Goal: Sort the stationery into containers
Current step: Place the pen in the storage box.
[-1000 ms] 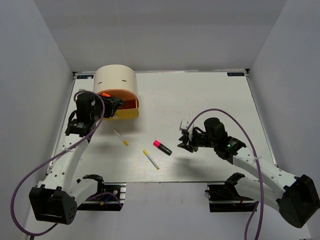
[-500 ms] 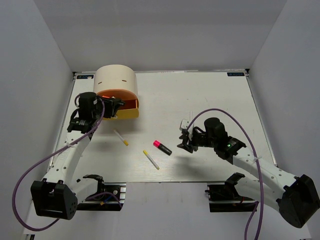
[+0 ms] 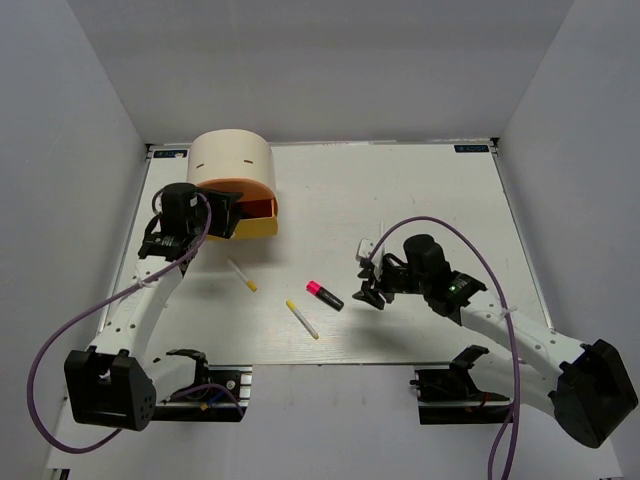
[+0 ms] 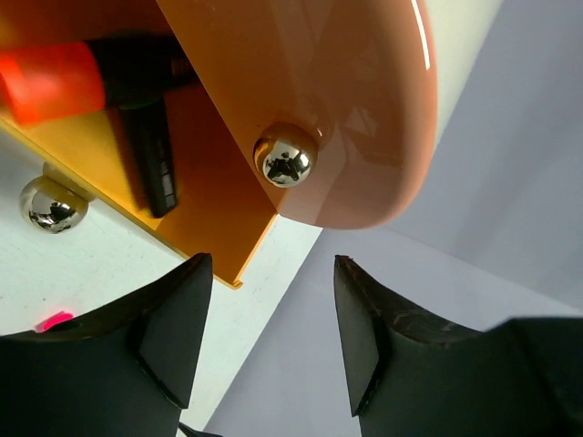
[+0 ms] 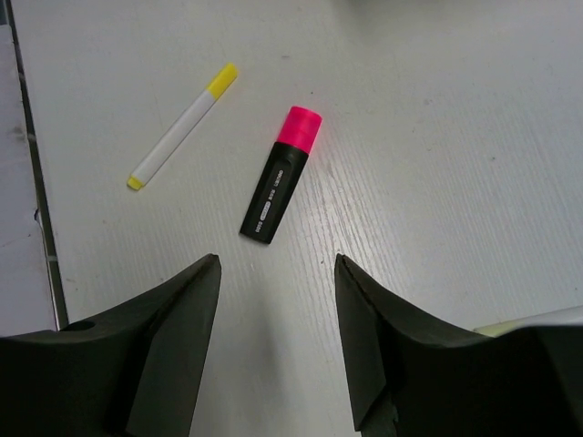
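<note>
The beige half-cylinder cabinet [image 3: 232,158] stands at the far left. Its orange drawer front [image 4: 319,100] is shut; the yellow drawer [image 3: 258,222] below it is pulled out. An orange-capped black highlighter [image 4: 100,77] lies in that drawer. My left gripper [image 3: 226,212] is open and empty just in front of the drawers, as the left wrist view [image 4: 269,319] also shows. A pink-capped highlighter [image 3: 324,295] and two white pens [image 3: 241,275] [image 3: 302,318] lie on the table. My right gripper [image 3: 372,284] is open and empty, right of the pink highlighter [image 5: 281,176].
A small white eraser-like block [image 3: 369,246] is part of the right gripper. White walls close in the table [image 3: 420,190] on the left, back and right. One white pen [image 5: 180,127] lies left of the pink highlighter in the right wrist view.
The left gripper has drawn closer to the cabinet, and the orange cap seen at its tips no longer shows from above. The right gripper has hardly moved.
</note>
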Tool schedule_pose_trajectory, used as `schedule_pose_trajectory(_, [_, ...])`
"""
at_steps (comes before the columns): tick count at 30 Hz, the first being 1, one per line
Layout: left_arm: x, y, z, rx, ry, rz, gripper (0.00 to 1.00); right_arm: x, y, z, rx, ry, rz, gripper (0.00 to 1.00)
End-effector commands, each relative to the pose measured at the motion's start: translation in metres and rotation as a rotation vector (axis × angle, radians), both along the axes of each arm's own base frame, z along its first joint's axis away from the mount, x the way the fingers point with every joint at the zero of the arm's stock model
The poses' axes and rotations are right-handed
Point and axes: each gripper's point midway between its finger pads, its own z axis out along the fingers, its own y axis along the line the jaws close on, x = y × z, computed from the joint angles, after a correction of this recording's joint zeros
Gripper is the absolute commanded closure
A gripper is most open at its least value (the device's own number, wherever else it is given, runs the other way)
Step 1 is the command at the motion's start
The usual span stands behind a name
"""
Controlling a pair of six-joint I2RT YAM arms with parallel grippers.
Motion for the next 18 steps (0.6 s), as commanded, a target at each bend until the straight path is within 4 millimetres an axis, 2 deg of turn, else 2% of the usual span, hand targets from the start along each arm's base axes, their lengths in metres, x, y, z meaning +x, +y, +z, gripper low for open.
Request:
schedule_pose_trajectory(1, [0.000, 0.001, 0.006, 0.004, -0.026, 0.007, 0.34, 0.007, 0.009, 0.010, 0.028, -0.009, 0.002, 0.41])
schedule_pose_trajectory(3, [-0.001, -0.004, 0.014, -0.003, -0.059, -0.028, 0.34, 0.010, 0.010, 0.010, 0.028, 0.006, -0.010, 0.41])
schedule_pose_trajectory(4, [-0.005, -0.008, 0.026, 0.012, -0.108, -0.070, 0.32, 0.011, 0.015, 0.009, 0.028, 0.040, -0.013, 0.41])
schedule_pose_trajectory(7, [-0.020, -0.018, 0.026, 0.047, -0.163, -0.174, 0.30, 0.019, 0.025, 0.007, 0.023, 0.104, -0.028, 0.43])
schedule_pose_trajectory(8, [-0.030, -0.020, 0.034, 0.090, -0.229, -0.218, 0.28, 0.022, 0.027, 0.007, 0.018, 0.119, -0.039, 0.43])
schedule_pose_trajectory(9, [-0.037, -0.017, 0.024, 0.107, -0.238, -0.236, 0.26, 0.027, 0.033, 0.005, 0.007, 0.156, -0.047, 0.45])
schedule_pose_trajectory(10, [-0.046, -0.019, 0.021, 0.119, -0.251, -0.260, 0.21, 0.030, 0.036, -0.008, -0.030, 0.190, -0.056, 0.45])
schedule_pose_trajectory(11, [-0.053, -0.017, 0.019, 0.136, -0.268, -0.267, 0.18, 0.040, 0.041, -0.005, -0.052, 0.200, -0.075, 0.45])
schedule_pose_trajectory(13, [-0.076, -0.016, 0.012, 0.175, -0.316, -0.297, 0.09, 0.042, 0.049, -0.011, -0.087, 0.224, -0.072, 0.44])
schedule_pose_trajectory(14, [-0.084, -0.015, 0.010, 0.185, -0.327, -0.301, 0.05, 0.043, 0.047, -0.032, -0.150, 0.280, -0.090, 0.44])
schedule_pose_trajectory(15, [-0.093, -0.015, -0.005, 0.191, -0.311, -0.316, 0.03, 0.049, 0.061, -0.018, -0.133, 0.262, -0.079, 0.41])
schedule_pose_trajectory(16, [-0.105, -0.014, 0.001, 0.193, -0.351, -0.312, 0.00, 0.050, 0.063, -0.033, -0.168, 0.294, -0.083, 0.39])
schedule_pose_trajectory(17, [-0.111, -0.013, -0.003, 0.201, -0.360, -0.315, 0.00, 0.050, 0.069, -0.030, -0.173, 0.292, -0.077, 0.39])
schedule_pose_trajectory(18, [-0.117, -0.012, -0.016, 0.201, -0.346, -0.316, 0.00, 0.050, 0.075, -0.026, -0.175, 0.289, -0.070, 0.37])
